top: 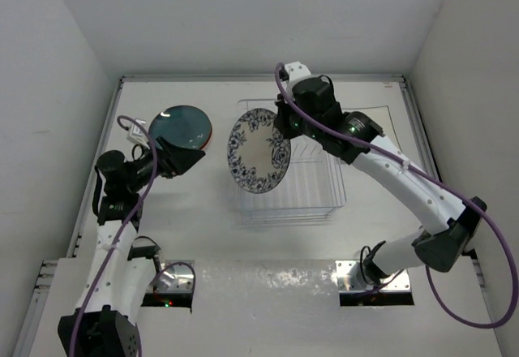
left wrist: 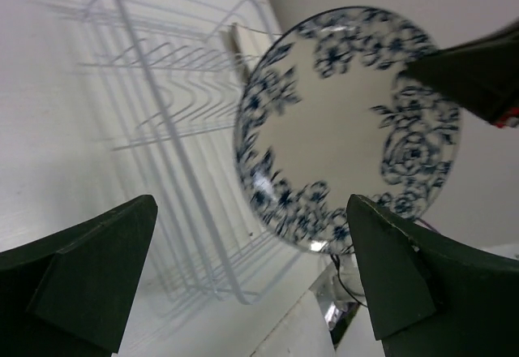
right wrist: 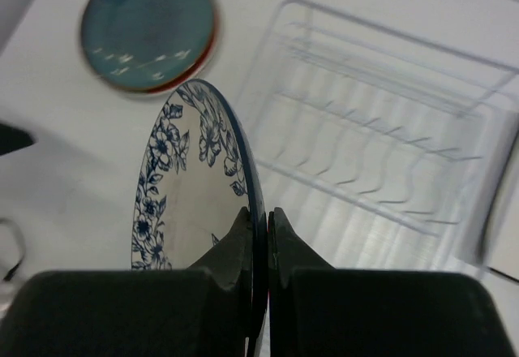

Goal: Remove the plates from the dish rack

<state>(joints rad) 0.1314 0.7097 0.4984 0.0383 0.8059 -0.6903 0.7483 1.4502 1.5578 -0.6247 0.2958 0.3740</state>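
Note:
My right gripper [top: 285,126] is shut on the rim of a white plate with a dark floral pattern [top: 259,151]. It holds the plate on edge above the left end of the wire dish rack [top: 312,187]. In the right wrist view the fingers [right wrist: 258,215] pinch the plate [right wrist: 190,195] edge-on, over the rack [right wrist: 381,146]. A teal plate [top: 180,125] lies flat on the table at the left, with a red rim showing under it. My left gripper [top: 190,156] is open and holds nothing. It sits beside the teal plate and faces the floral plate [left wrist: 345,122].
White walls enclose the table on the left, back and right. A pale square dark-rimmed plate [top: 388,126] lies by the rack's right side, partly under my right arm. Both arm bases and their cables sit at the near edge.

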